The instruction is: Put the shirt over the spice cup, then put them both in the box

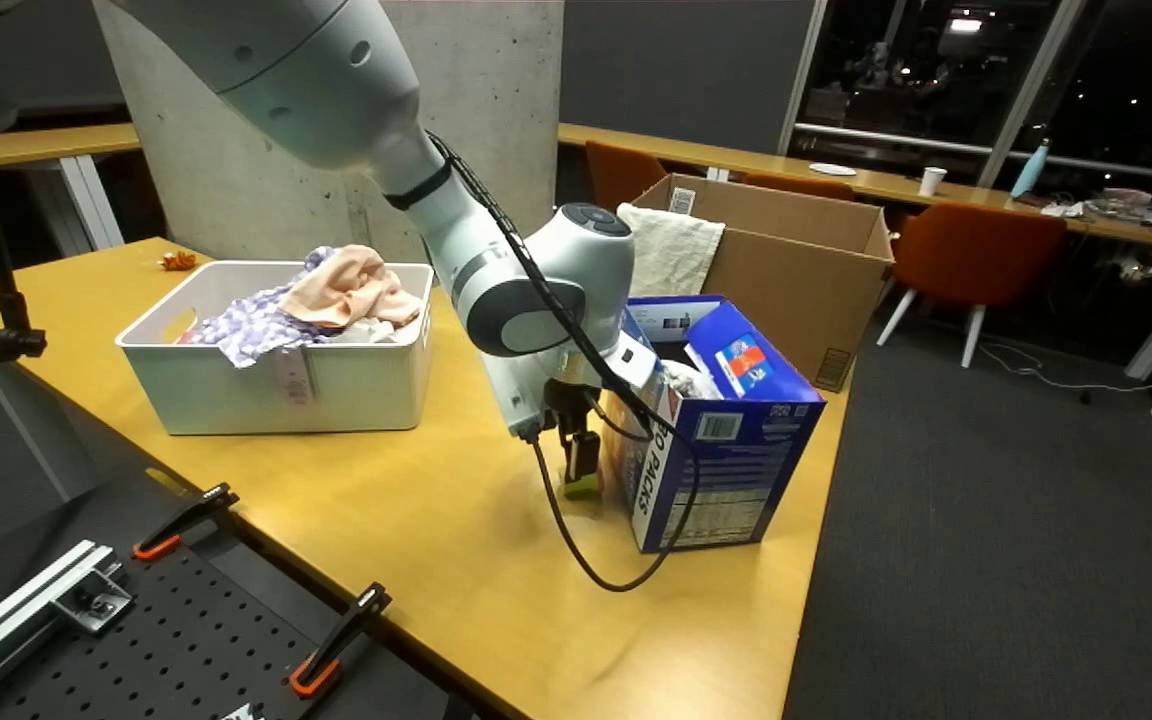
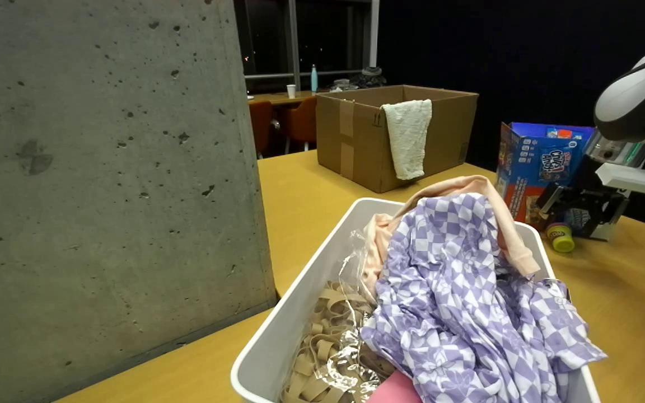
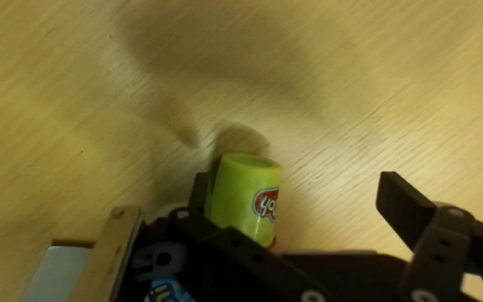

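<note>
The checked cloth (image 1: 256,325), perhaps the shirt, lies in the white bin (image 1: 226,395). Rightward, the end effector (image 3: 295,188), jaws wide apart, grips nothing; the green cup (image 3: 243,195) sits beside one jaw on the table (image 1: 416,540). Covering remains, then boxing, probably in the cardboard box (image 1: 786,290) farther right.

office with a robot-lab corner, i'd say: orange chairs (image 1: 971,262) at a long desk (image 1: 876,184) by big windows (image 1: 866,80), dark carpet (image 1: 986,500), concrete pillar (image 2: 110,168), plus a robot arm (image 1: 448,228) and perforated black board (image 1: 201,625).
</note>
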